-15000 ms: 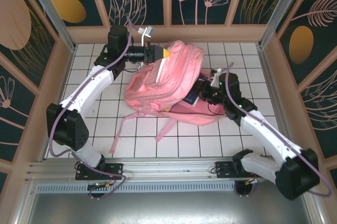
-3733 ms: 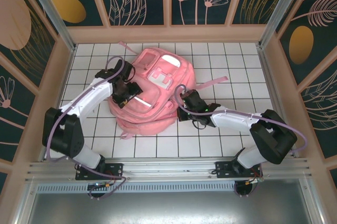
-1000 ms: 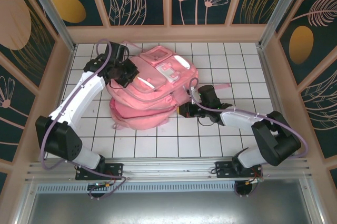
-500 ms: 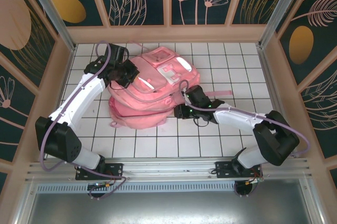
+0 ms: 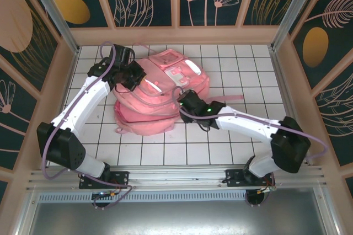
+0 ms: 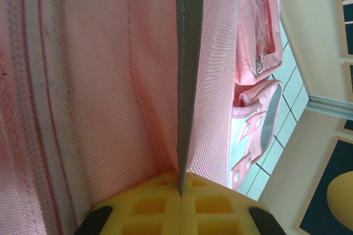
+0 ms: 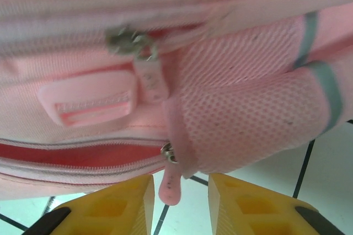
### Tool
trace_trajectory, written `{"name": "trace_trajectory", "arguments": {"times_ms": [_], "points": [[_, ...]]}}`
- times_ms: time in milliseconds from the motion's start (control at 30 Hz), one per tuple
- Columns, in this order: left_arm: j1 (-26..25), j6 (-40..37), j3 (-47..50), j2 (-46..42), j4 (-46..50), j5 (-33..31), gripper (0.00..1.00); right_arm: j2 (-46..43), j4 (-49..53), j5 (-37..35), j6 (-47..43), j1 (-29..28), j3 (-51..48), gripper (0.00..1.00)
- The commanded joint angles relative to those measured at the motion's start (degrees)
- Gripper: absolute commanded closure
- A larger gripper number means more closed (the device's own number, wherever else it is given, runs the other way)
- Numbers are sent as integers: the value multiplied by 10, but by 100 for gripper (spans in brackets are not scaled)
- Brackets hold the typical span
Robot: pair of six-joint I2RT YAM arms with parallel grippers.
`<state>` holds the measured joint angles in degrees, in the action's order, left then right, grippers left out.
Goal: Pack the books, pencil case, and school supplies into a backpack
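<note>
The pink backpack (image 5: pixel 165 89) lies in a heap on the white tiled table. My left gripper (image 5: pixel 137 76) is at its upper left, shut on a fold of the backpack's fabric along a grey stripe (image 6: pixel 190 53). My right gripper (image 5: pixel 181 101) presses up to the bag's right side with jaws open. In the right wrist view a pink zipper pull (image 7: pixel 171 182) hangs loose between the yellow fingers (image 7: pixel 121 204), touching neither, beside a partly open zipper with red lining (image 7: pixel 71 155). The books, pencil case and school supplies are hidden.
A pink strap (image 5: pixel 229 99) trails right from the backpack across the tiles. Another strap end (image 5: pixel 119 130) pokes out at the lower left. Wooden walls (image 5: pixel 66 80) fence the table on three sides, and a metal rail (image 5: pixel 176 175) runs along the near edge.
My right gripper has slid left from the strap side up against the backpack and opened its jaws around the zipper pull. The left arm has kept its hold and barely moved.
</note>
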<state>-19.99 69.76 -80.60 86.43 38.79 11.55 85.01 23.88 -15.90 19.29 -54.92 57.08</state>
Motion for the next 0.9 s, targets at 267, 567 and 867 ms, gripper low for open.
{"name": "trace_trajectory", "arguments": {"times_ms": [267,567,867], "points": [[-3,7,-27,2,-31,5,100,116,108,-136,13,-77,67,64],[-3,14,-20,0,-37,9,100,183,124,-213,15,-82,99,69],[-2,17,-8,-6,-44,8,100,190,118,-212,-21,-84,123,100]]}}
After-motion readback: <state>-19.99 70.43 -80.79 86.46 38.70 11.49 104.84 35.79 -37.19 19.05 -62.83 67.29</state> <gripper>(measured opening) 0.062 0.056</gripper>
